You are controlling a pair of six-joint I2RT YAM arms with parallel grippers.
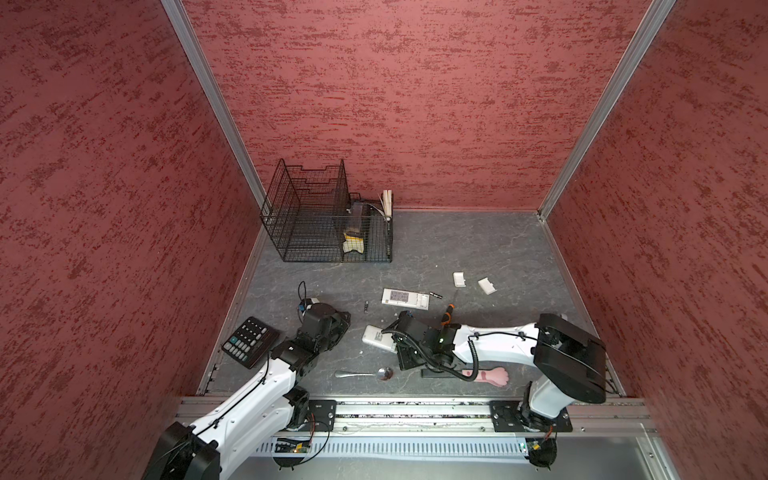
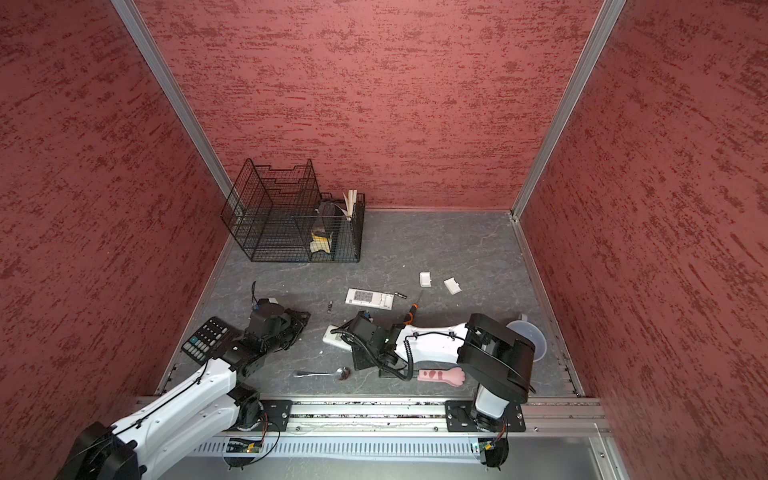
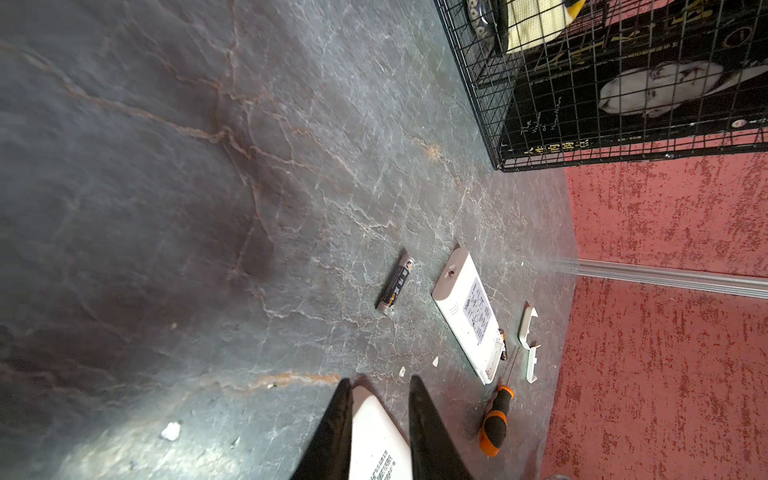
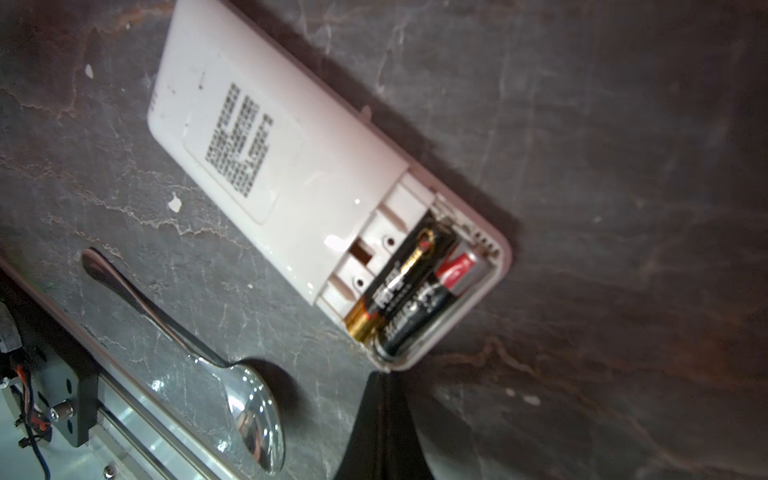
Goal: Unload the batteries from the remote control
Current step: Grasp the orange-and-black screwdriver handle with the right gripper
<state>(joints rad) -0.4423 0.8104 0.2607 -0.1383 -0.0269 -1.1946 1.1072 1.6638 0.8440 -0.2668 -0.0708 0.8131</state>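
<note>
A white remote control (image 1: 376, 338) lies back-up with its battery bay open; the wrist view shows two black batteries (image 4: 405, 291) in it, one tilted up. My right gripper (image 4: 384, 376) is shut and empty, its tips touching the bay's end rim. My left gripper (image 3: 380, 380) is part open and empty, above the table to the left of the remote. One loose battery (image 1: 366, 306) lies on the floor behind. Another battery (image 1: 435, 295) rests beside a second white remote (image 1: 405, 298), whose bay is open.
Two white battery covers (image 1: 459, 279) (image 1: 487, 286) lie at the back right. An orange-and-black screwdriver (image 1: 448, 313) sits by my right wrist, a spoon (image 1: 365, 374) and a pink paw-shaped tool (image 1: 494, 376) in front. A calculator (image 1: 249, 340) is at the left, a wire cage (image 1: 328, 220) at the back.
</note>
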